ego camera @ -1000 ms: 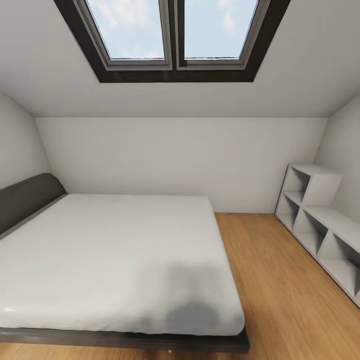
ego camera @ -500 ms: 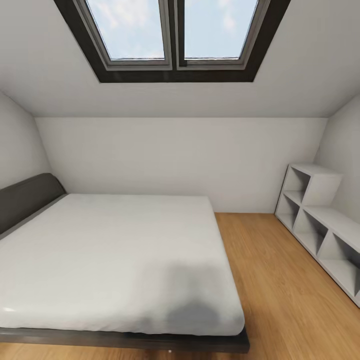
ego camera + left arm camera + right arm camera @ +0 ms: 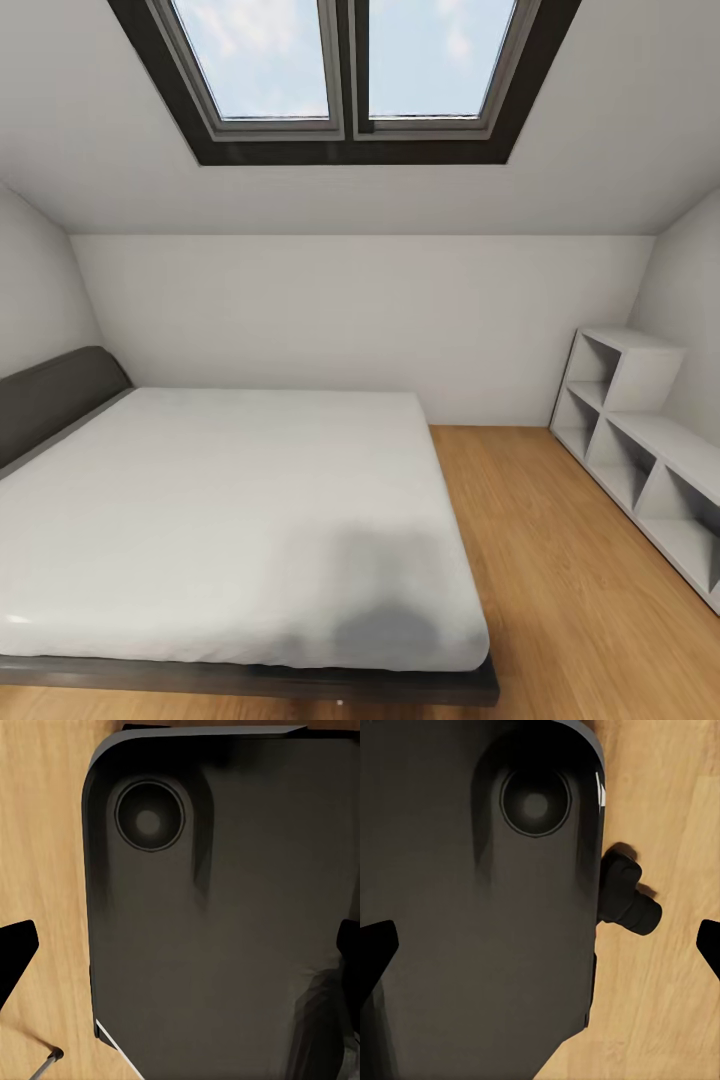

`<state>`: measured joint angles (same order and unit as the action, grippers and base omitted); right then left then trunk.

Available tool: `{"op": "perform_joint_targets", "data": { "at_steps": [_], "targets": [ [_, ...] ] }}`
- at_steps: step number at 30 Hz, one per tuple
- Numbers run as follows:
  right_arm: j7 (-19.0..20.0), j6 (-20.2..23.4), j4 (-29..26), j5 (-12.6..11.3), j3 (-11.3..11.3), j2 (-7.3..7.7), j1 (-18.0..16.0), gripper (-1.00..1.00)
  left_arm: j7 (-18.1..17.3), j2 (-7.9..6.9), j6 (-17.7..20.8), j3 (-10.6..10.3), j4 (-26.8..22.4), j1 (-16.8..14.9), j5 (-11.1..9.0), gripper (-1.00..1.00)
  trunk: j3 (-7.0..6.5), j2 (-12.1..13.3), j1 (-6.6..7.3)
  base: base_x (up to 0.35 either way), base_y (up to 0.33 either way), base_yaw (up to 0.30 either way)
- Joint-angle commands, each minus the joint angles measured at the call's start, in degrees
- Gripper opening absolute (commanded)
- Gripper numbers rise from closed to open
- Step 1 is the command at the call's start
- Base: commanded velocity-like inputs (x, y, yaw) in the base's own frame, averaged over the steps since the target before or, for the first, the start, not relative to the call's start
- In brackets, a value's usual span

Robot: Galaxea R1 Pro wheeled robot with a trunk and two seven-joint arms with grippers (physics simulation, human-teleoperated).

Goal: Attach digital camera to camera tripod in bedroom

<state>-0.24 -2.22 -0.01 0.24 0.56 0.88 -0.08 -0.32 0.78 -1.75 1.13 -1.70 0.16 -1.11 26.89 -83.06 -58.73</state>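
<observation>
Head view showed the white-walled bedroom: grey-headboard white bed (image 3: 230, 520), dark-framed double skylight (image 3: 345, 70), white cube shelves (image 3: 640, 440), light wood floor (image 3: 560, 560). Small black digital camera and silver-legged tripod weren't in the head view. Both wrist views looked down on the robot's dark base (image 3: 225, 930) with fingertips at the picture edges, spread apart, holding nothing. Risk, as I judged it: driving off blind and clipping the bed or shelves, or searching the wrong side.

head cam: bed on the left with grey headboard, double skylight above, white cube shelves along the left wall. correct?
Not quite: the white cube shelves stand along the right wall, not the left, as the head view shows. The rest holds: the bed is on the left with its grey headboard, and the double skylight is above.
</observation>
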Motion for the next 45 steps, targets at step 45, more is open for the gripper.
{"op": "perform_joint_targets", "data": {
  "at_steps": [45],
  "targets": [
    [-0.02, -0.16, 0.01, 0.02, 0.05, 0.09, -0.01, 1.00, 0.05, 0.01, -0.09, 0.10, -0.06, 0.02, -0.16, 1.00, 0.04, -0.02, 0.00, -0.087, 0.060, 0.000]
  ]
}}
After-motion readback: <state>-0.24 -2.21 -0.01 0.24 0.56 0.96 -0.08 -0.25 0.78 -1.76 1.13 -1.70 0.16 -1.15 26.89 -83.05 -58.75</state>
